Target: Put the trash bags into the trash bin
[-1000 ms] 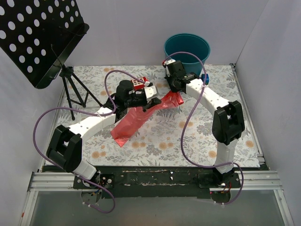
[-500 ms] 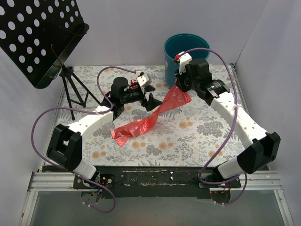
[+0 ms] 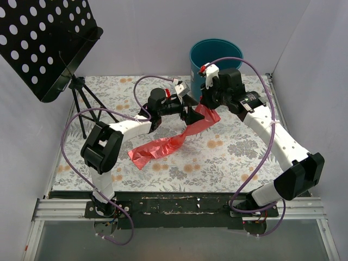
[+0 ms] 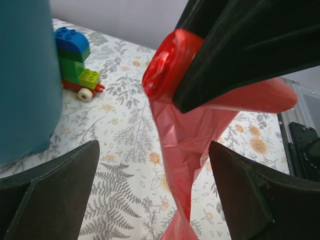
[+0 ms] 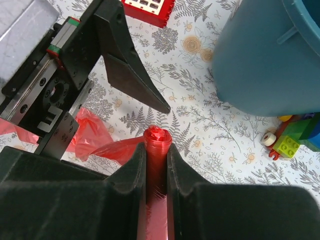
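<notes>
Right end effector (image 5: pixel 157 145) clamped on the bunched top of the translucent red plastic trash bag (image 3: pixel 163 145), that end raised near the round teal plastic trash bin (image 3: pixel 196 68), tail draped on the floral surface (image 3: pixel 234 152), left end effector (image 3: pixel 191 110) spread wide beside the bag, gripping nothing.

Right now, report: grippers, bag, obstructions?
Right gripper shut on trash bag, tail on table. Left gripper open astride it. Trash bin close behind, nothing blocking.

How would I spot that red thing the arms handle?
Find the teal trash bin at the back. Just before it, the right gripper pinches the trash bag, which trails down onto the flowered table. Unlike the small red block nearby, it is thin, crinkly film.
</notes>
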You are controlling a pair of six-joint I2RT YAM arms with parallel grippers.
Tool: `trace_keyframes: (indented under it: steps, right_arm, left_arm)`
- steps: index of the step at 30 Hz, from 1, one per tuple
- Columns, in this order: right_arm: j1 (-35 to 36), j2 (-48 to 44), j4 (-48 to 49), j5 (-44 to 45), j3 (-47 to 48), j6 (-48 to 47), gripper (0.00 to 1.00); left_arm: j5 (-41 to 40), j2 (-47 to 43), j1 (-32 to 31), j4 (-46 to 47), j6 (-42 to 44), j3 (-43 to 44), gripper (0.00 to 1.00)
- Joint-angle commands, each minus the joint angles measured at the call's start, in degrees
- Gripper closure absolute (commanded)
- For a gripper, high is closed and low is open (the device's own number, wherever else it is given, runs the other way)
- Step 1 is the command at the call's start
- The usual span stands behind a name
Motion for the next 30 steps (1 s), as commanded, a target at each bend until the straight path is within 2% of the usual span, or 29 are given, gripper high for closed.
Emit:
trace_keyframes:
  steps: [1, 10, 12, 14, 16, 19, 21, 27, 30]
  right_arm:
    - [-0.32, 0.12, 0.46, -1.59, 3.23, 0.39, 0.99]
    - [-0.40, 0.56, 0.46, -0.27, 3.41, 0.57, 0.99]
    - [-0.40, 0.65, 0.64, -0.36, 3.59, 0.57, 0.99]
    - [-0.40, 0.91, 0.46, -0.36, 3.59, 0.74, 0.99]
    - [-0.32, 0.83, 0.37, -0.36, 3.32, 0.92, 0.99]
    - [-0.40, 0.74, 0.29, -0.45, 2.97, 0.92, 0.99]
    - [-0.40, 0.65, 0.20, -0.18, 2.71, 0.92, 0.99]
    - [-0.67, 1.09, 0.55, 1.66, 2.36, 1.97, 0.99]
    - [-1.02, 1.44, 0.46, 1.49, 2.53, 2.76, 0.99]
  left_arm:
    - [9.14, 0.51, 0.03, 3.55, -4.55, 3.50, 0.13]
    - [17.24, 1.30, 0.11, 3.11, -5.79, 2.36, 0.36]
    - [17.51, 1.39, -0.06, 3.46, -6.14, 1.66, 0.49]
    - [17.42, 1.39, 0.12, 3.81, -6.23, 1.22, 0.72]
    - [16.37, 1.30, 0.20, 4.69, -7.28, 0.69, 0.90]
    - [15.93, 0.86, 0.64, 6.45, -9.47, -0.37, 0.93]
    - [16.27, 0.42, 0.91, 6.63, -9.75, -0.72, 1.00]
    - [17.51, -1.25, 1.17, 7.15, -10.26, -2.65, 1.00]
    - [14.01, -2.12, 1.17, 6.90, -11.76, -3.27, 1.00]
